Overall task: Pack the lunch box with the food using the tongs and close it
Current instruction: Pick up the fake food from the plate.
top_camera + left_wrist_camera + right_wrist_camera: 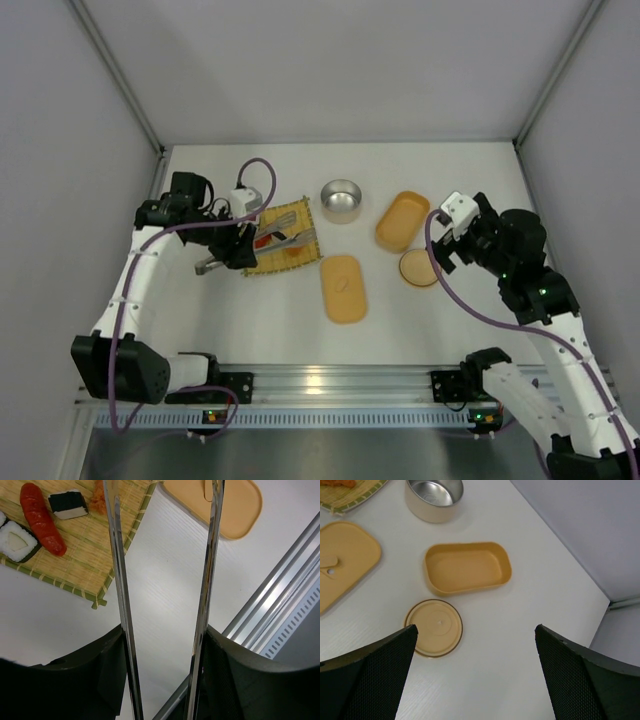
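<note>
My left gripper [164,630] holds the tongs [120,580], one silver arm against each finger, with the arms spread apart. The tongs [290,240] reach out over the woven mat [75,555]. Food lies on that mat: a red sausage, an orange piece and three black-and-white pieces [68,504]. The lunch box [467,567] stands empty on the table, its flat lid [340,560] lying apart to the left. My right gripper [476,627] hangs open and empty above the table near the box [403,221].
A steel bowl [341,200] stands behind the lunch box lid [344,288], and its round tan lid [434,627] lies in front of the box. An aluminium rail [340,385] runs along the table's near edge. Grey walls close in the left, right and back sides.
</note>
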